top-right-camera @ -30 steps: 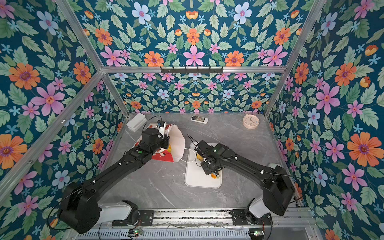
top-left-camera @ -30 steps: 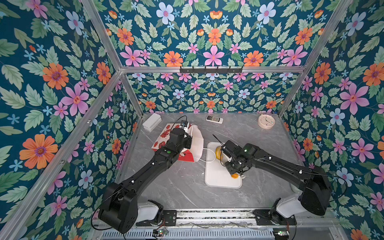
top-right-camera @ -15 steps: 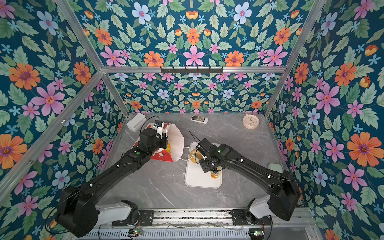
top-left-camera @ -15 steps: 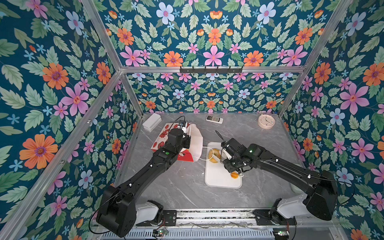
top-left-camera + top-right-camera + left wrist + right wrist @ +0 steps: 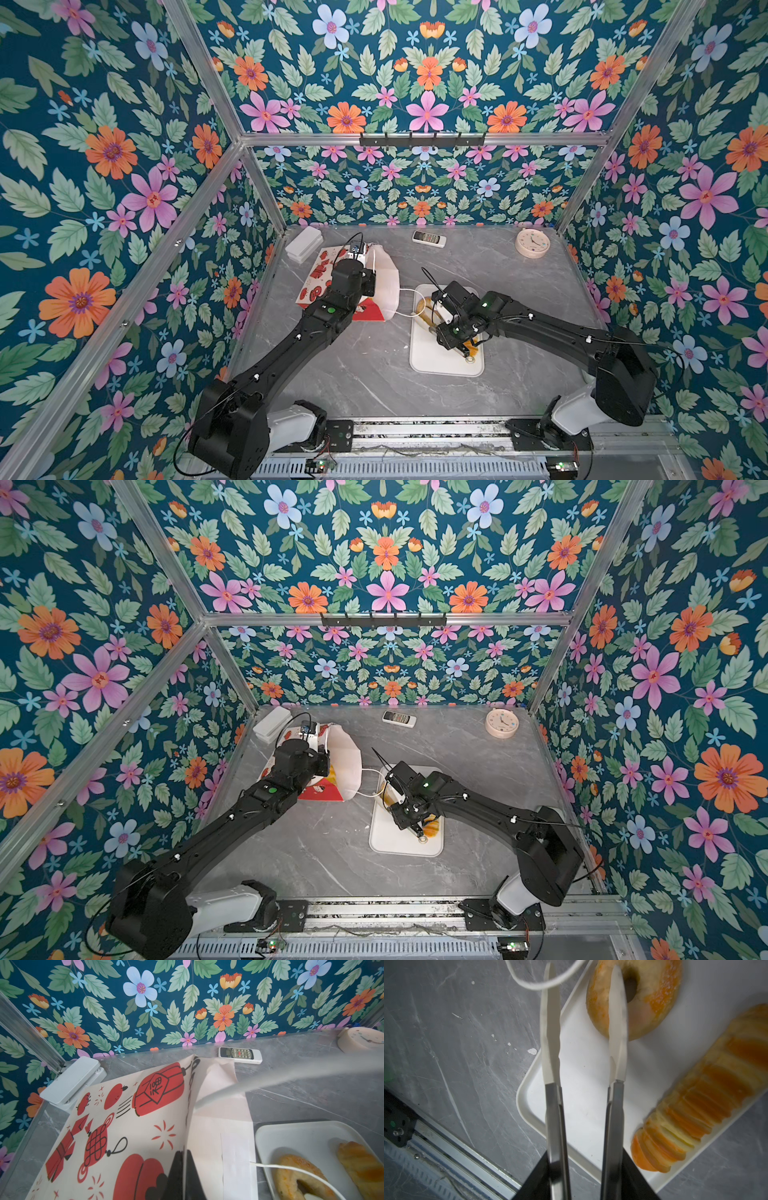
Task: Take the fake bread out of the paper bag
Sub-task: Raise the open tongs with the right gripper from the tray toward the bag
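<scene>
The paper bag [image 5: 386,286] [image 5: 345,762] [image 5: 124,1126] lies on its side at the back left, white with red motifs, its mouth toward the tray. My left gripper [image 5: 184,1159] is shut on the bag's upper edge. Two pieces of fake bread lie on the white tray [image 5: 436,365] [image 5: 581,1064]: a ring bagel [image 5: 422,309] [image 5: 291,1176] [image 5: 643,1001] and a long ridged loaf [image 5: 471,345] [image 5: 706,1093]. My right gripper [image 5: 438,318] [image 5: 581,968] hovers open over the tray beside the bagel, with nothing between its fingers. The bag's inside is partly visible.
A cord handle [image 5: 529,986] trails from the bag over the tray's corner. A remote [image 5: 429,239], a round clock [image 5: 532,243] and a white box [image 5: 304,244] sit along the back wall. The metal rail [image 5: 415,432] runs along the front edge.
My right gripper has shifted a little over the tray, uncovering more of the loaf, and its jaws have narrowed slightly. The left gripper keeps its hold on the bag and has barely moved.
</scene>
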Tool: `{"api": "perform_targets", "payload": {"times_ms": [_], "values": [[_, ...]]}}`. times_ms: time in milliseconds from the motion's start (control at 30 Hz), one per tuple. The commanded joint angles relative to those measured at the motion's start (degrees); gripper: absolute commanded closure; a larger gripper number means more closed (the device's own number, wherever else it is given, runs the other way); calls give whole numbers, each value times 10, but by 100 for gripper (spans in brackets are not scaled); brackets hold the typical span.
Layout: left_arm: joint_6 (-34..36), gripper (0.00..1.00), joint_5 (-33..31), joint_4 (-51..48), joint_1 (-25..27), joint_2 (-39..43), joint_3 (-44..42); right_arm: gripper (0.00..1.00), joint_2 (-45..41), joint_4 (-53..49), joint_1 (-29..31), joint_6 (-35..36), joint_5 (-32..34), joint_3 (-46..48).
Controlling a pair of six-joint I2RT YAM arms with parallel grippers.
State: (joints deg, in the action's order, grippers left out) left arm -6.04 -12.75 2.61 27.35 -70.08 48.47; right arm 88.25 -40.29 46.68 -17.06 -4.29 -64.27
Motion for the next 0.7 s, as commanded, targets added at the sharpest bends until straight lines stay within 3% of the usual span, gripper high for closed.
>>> {"api": "perform_targets", "payload": {"times_ms": [0, 467, 667], "values": [[-5, 100, -14, 30, -2, 3, 1, 55, 2, 14, -8, -16, 17, 4], [-5, 100, 6, 30, -4, -6, 5, 56, -48, -21, -64, -12, 27, 38], [-3, 100, 15, 28, -4, -16, 12, 56, -89, 22, -64, -11, -35, 35]]}}
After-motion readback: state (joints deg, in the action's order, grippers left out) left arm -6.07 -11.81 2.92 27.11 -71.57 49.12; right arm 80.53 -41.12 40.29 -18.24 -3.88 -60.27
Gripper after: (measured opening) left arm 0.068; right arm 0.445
